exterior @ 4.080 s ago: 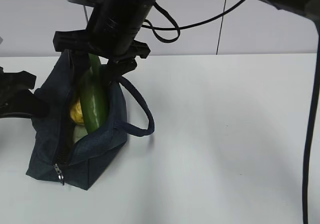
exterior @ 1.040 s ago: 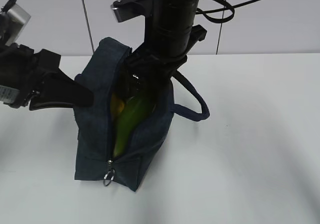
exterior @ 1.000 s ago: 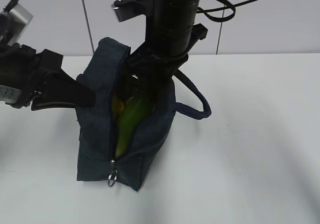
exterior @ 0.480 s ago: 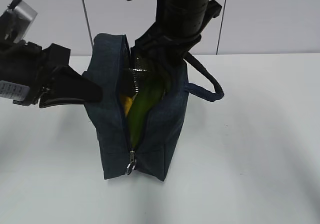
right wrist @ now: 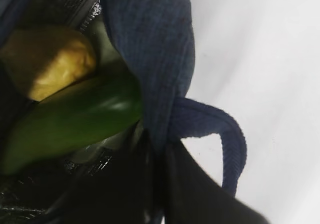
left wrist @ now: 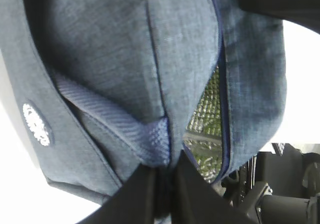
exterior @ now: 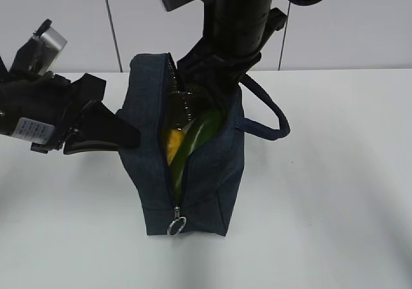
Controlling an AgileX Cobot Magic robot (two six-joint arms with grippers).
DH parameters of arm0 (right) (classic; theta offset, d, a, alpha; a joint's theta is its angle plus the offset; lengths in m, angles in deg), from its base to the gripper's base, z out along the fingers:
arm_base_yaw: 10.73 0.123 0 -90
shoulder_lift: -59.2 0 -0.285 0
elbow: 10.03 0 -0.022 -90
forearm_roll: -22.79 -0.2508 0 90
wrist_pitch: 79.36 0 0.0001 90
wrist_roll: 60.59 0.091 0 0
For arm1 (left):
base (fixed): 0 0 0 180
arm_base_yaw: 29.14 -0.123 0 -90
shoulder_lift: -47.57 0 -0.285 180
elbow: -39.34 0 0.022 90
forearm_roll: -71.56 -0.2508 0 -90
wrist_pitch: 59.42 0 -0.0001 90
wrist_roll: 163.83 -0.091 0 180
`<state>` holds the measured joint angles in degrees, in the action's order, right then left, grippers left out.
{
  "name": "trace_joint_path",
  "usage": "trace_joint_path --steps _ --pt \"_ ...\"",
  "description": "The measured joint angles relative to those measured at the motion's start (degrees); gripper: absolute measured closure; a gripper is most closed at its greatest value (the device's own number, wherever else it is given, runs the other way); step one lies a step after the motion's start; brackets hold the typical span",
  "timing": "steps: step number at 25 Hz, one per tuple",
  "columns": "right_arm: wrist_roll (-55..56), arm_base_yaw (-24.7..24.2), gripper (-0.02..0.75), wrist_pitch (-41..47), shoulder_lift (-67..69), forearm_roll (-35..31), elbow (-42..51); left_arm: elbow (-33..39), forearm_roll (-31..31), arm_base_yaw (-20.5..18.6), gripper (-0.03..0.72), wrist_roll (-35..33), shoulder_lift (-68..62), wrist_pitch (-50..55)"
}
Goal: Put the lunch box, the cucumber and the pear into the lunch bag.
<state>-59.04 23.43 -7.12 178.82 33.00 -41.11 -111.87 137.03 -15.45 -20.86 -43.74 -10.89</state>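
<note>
- Since a second ago the lunch bag has only shifted slightly to the right; four seconds back it lay slumped low at the left with the cucumber poking well above its mouth, and now only a short green stretch shows in the slot.
- We see the left gripper pinched tight on the bag's left wall near the top seam, its jaws together with fabric between them.
- The right gripper is likewise clamped, on the right-hand rim of the bag just beside where the loop handle is sewn on.
- Between the two grips the zipper opening runs as a narrow slit down the face toward us, ending at the silver ring pull near the bottom.
- The cucumber lies inside, its long axis slanting from lower left up to the right, along the slit, with its upper end under the right arm.
- The pear sits just beside it, on the left-gripper side and touching it as far as we can tell.
- The lunch box we cannot pick out with confidence; it is probably below the other two, hidden by them and the dark silver lining.
- We judge that the next move depends on the cucumber's high end: the right gripper is nearer to it and is already holding the rim there.
</note>
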Motion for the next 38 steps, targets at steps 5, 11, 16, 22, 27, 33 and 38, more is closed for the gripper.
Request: trace_joint_path --steps 5,11,16,22,27,33,38 --pt "0.1 0.0 0.689 -0.4 0.0 0.2 0.8 0.0 0.0 0.0 0.672 0.0 -0.3 0.2" --pt "0.1 0.0 0.421 -0.7 -0.1 0.4 0.9 0.0 0.2 0.0 0.532 0.0 -0.3 -0.2" --pt "0.1 0.0 0.347 -0.7 -0.8 0.4 0.9 0.0 -1.1 0.0 0.389 0.0 1.1 0.2" --pt "0.1 0.0 0.34 -0.7 -5.0 0.4 0.9 0.0 -8.6 0.0 0.37 -0.1 7.4 1.8" --pt "-0.8 0.0 0.344 -0.7 -10.7 -3.7 0.9 0.0 -12.4 0.0 0.37 0.0 13.6 4.6" --pt "-3.5 0.0 0.347 -0.5 -19.2 -10.2 0.9 0.0 -16.7 0.0 0.37 2.1 21.9 3.6" --pt "-5.1 0.0 0.347 -0.4 -26.7 -12.9 4.6 0.0 -20.3 0.0 0.37 3.1 28.5 3.2"
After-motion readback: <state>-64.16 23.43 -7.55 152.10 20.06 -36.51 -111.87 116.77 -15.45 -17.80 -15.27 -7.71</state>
